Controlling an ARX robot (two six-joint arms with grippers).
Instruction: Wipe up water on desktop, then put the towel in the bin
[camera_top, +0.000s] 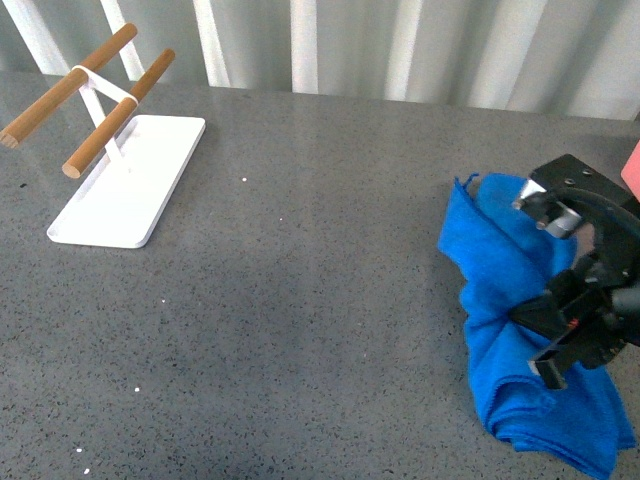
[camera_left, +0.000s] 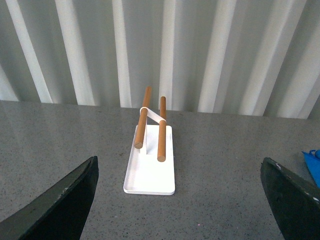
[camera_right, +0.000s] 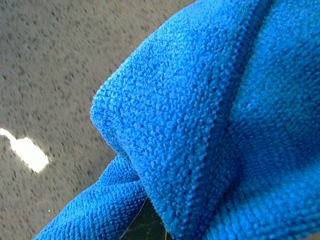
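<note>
The bright blue towel (camera_top: 510, 300) lies bunched on the dark grey speckled desktop (camera_top: 300, 300) at the right. My right gripper (camera_top: 550, 340) is shut on the towel from above. In the right wrist view the towel (camera_right: 210, 115) fills the picture in thick folds, and the fingers are hidden behind the cloth. A salmon-pink corner of the bin (camera_top: 632, 165) shows at the right edge. My left gripper (camera_left: 182, 200) is open and empty above the desktop (camera_left: 220, 165), out of the front view. A sliver of the towel (camera_left: 314, 162) shows at its view's edge.
A flat white tray (camera_top: 130, 185) with two wooden bars (camera_top: 115, 115) stands at the back left; it also shows in the left wrist view (camera_left: 150, 165). A white and grey ribbed wall (camera_top: 400, 40) runs behind the desktop.
</note>
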